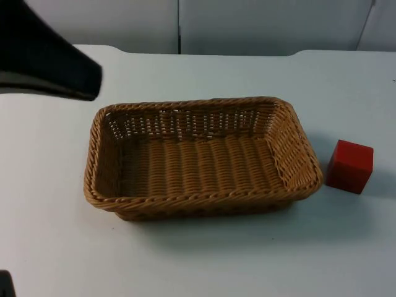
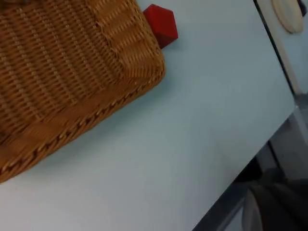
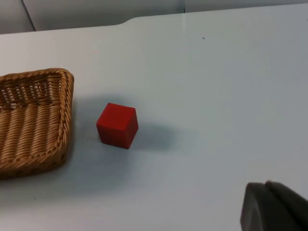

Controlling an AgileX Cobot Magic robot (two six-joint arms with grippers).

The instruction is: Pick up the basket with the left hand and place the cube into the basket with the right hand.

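The left arm (image 1: 46,55) is reaching in over the white table top (image 1: 204,260), ending short of the rectangular basket of woven tan wicker (image 1: 198,158), on the basket's far side from the cube. The left gripper (image 2: 276,209) is hanging above the table's edge, and how wide it is standing cannot be told. It is gripping nothing. Ahead of it the wicker basket (image 2: 62,72) is lying flat on the table, well apart from the gripper, with one rounded corner of its braided rim turned toward it. Beyond that corner, farther from the left gripper than the basket is, the small red cube (image 2: 161,24) is peeking out past the rim.

The right gripper (image 3: 273,208) is hovering over bare table, and it is fully shut. It too is carrying nothing. The red cube (image 3: 117,126) is sitting on the table ahead of this gripper, well apart from it, with one vertical edge turned toward it and its shadow falling beside it. The basket's short end (image 3: 33,120) is lying just past the cube, farther from the right gripper, on the left arm's side.

Seen from above, the cube (image 1: 350,166) is standing just beside the short end of the basket that is facing the right arm, near the rim but not touching it. The grey partition wall (image 1: 260,25) is rising behind the table's far edge.
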